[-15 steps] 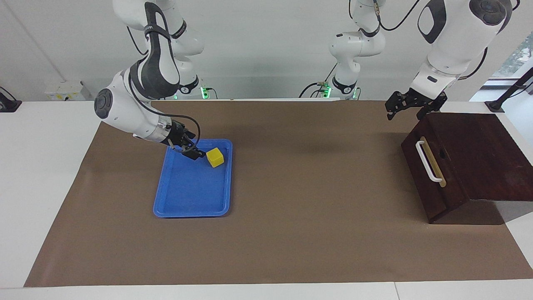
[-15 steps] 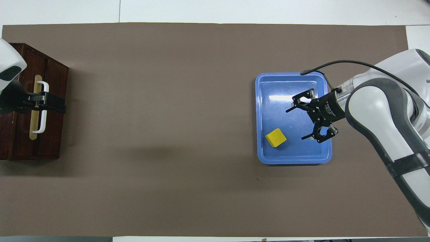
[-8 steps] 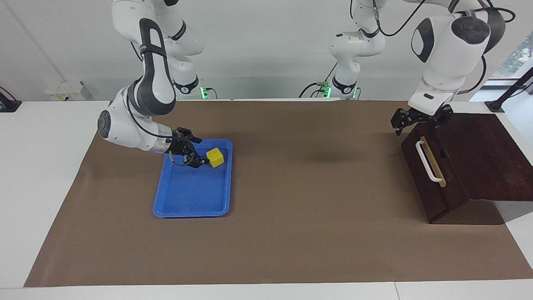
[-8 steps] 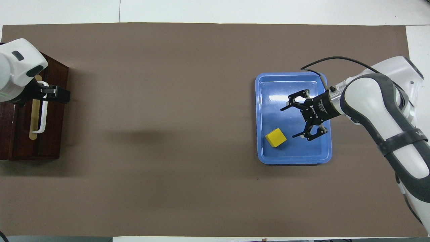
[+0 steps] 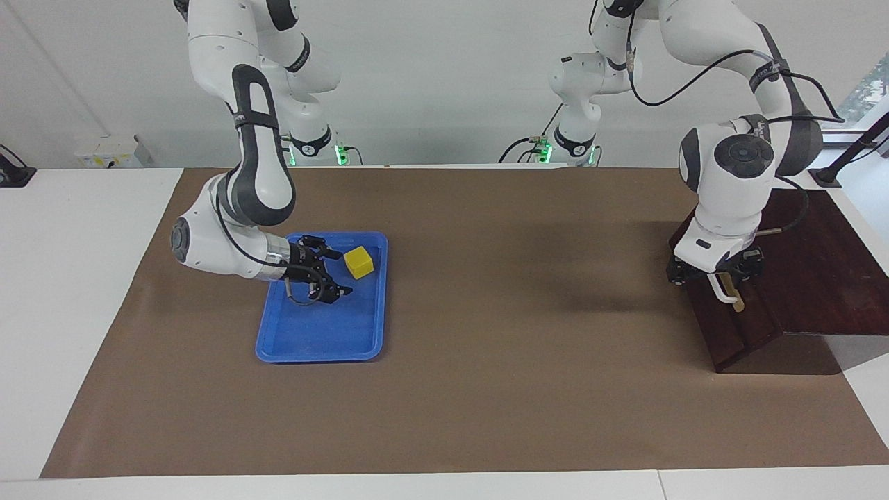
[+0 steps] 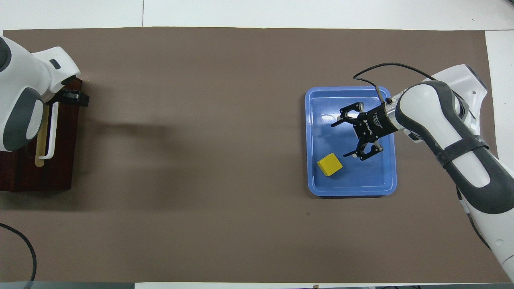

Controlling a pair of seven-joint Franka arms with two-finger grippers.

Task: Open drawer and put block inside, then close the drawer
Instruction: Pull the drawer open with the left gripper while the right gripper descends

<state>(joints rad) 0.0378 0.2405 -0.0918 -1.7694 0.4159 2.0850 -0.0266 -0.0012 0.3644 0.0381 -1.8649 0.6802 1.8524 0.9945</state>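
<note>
**A:** Where is the block?

**B:** The block (image 5: 360, 262) lies in the blue tray (image 5: 305, 344), toward the tray's end nearer the robots. The tray sits on the brown mat (image 5: 486, 389) that covers the tabletop (image 5: 69, 278), toward the right arm's end.

**A:** And the right gripper?

**B:** The right gripper (image 5: 332, 275) is low over the tray, slanting downward, its fingers (image 6: 335, 123) spread wide with nothing between them. In the overhead view the gripper (image 6: 344, 138) points at the tray's middle, and the block (image 6: 329, 164) lies just beside the tip of one finger, apart from it and outside the gap.

**A:** What about the drawer?

**B:** The drawer (image 5: 736, 326) is shut, its dark front flush with the brown cabinet (image 5: 812, 278) at the left arm's end of the tabletop. From above, the white handle (image 6: 51, 132) runs along the tan strip (image 6: 40, 140) on the drawer front.

**A:** Is the left gripper on it?

**B:** The left gripper (image 5: 715, 272) is still moving down near the handle, and only the handle's end farther from the robots (image 5: 727, 297) shows under it in the facing view. The white wrist covers most of the gripper in both views, but its fingers stand wide open and do not have hold of the handle.
</note>
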